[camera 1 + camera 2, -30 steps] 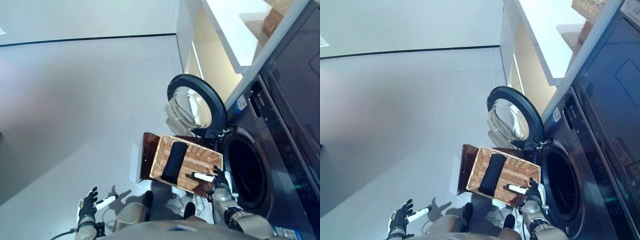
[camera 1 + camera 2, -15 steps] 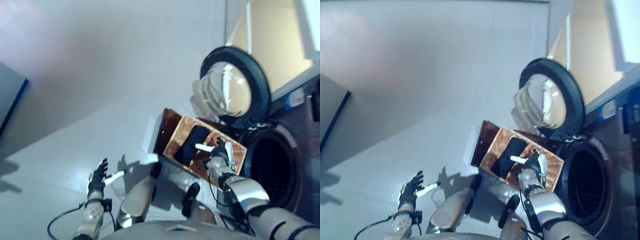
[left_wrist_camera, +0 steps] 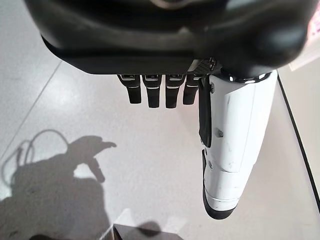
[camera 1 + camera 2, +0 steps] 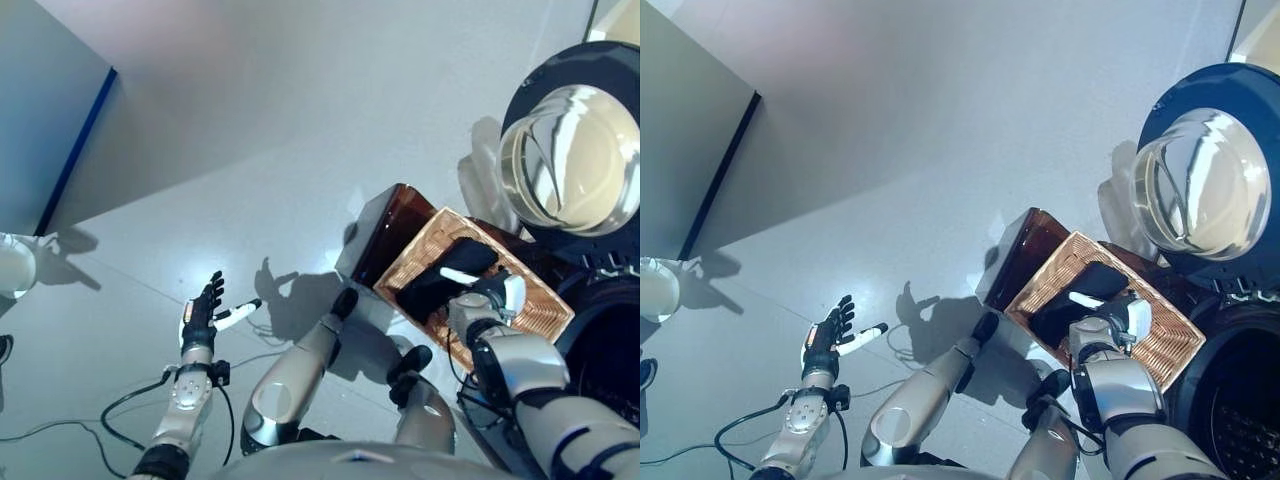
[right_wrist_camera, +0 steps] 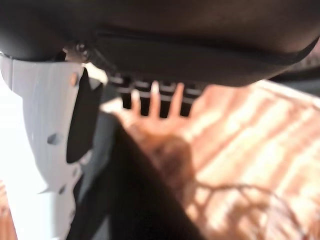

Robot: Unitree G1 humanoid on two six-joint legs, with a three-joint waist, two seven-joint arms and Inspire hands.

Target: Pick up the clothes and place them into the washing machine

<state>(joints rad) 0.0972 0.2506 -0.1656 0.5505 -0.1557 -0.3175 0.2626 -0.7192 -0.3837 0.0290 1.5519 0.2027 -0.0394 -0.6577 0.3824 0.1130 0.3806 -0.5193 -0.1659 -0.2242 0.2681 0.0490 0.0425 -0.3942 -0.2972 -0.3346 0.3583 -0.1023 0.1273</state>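
A black garment (image 4: 437,281) lies folded in a wicker basket (image 4: 541,316) in front of the washing machine. The machine's round door (image 4: 572,150) stands open beside the dark drum opening (image 4: 1243,420). My right hand (image 4: 487,297) hovers over the basket at the garment's near end, fingers straight and white thumb out. In the right wrist view the black cloth (image 5: 131,200) and the basket weave (image 5: 250,165) lie just past the open fingers (image 5: 155,99). My left hand (image 4: 203,316) hangs open over the grey floor, far from the basket and holding nothing.
The basket rests on a dark brown box (image 4: 386,236). A grey panel with a blue edge (image 4: 45,110) stands at the far left, and a white rounded object (image 4: 14,266) sits on the floor below it.
The camera has swung, shifting the whole scene right and up. My right hand stays over the basket by the black garment. The left hand is still open at the side.
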